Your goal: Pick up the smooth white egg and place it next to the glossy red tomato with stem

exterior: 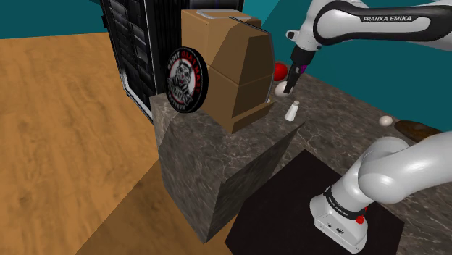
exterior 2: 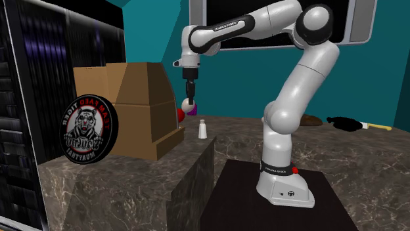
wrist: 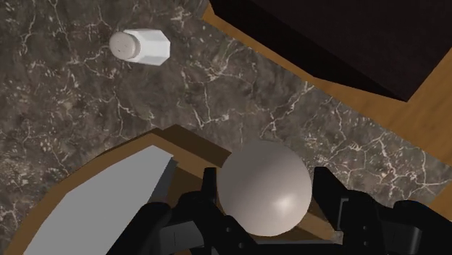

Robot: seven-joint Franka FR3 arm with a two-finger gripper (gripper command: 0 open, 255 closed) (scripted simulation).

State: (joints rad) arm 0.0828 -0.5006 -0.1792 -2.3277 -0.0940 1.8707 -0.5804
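A smooth off-white egg [wrist: 262,177] sits clasped between the two black fingers of my gripper [wrist: 266,192]. The gripper [exterior 2: 190,98] hangs above the dark marble counter [exterior: 333,109] with the egg [exterior 2: 189,104] at its tip, right beside the brown cardboard box. The red tomato [exterior: 281,71] lies on the counter just behind the box's corner, close under the gripper [exterior: 291,87]; in the second exterior view the tomato [exterior 2: 179,114] peeks out half hidden by the box.
A white shaker [exterior: 293,111] stands on the counter near the gripper. A large cardboard box [exterior: 232,65] and a round tiger sign [exterior: 185,80] fill the counter's end. A small pale round thing [exterior: 387,120] and a dark bottle [exterior 2: 345,123] lie farther off.
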